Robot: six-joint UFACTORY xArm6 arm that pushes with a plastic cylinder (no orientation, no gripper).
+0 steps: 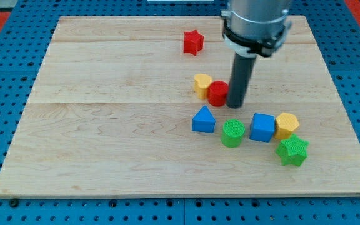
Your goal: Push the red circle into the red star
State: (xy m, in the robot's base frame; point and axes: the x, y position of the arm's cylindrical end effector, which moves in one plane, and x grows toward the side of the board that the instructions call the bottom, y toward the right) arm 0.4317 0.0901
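The red circle lies near the middle of the wooden board, touching a yellow block on its left. The red star sits apart from it, toward the view's top. My tip is down on the board right beside the red circle, on its right side, touching or nearly touching it. The rod hangs from the grey arm body at the view's top right.
Below the red circle lie a blue triangle, a green circle, a blue cube, a yellow block and a green star. The board's edge runs along the view's bottom.
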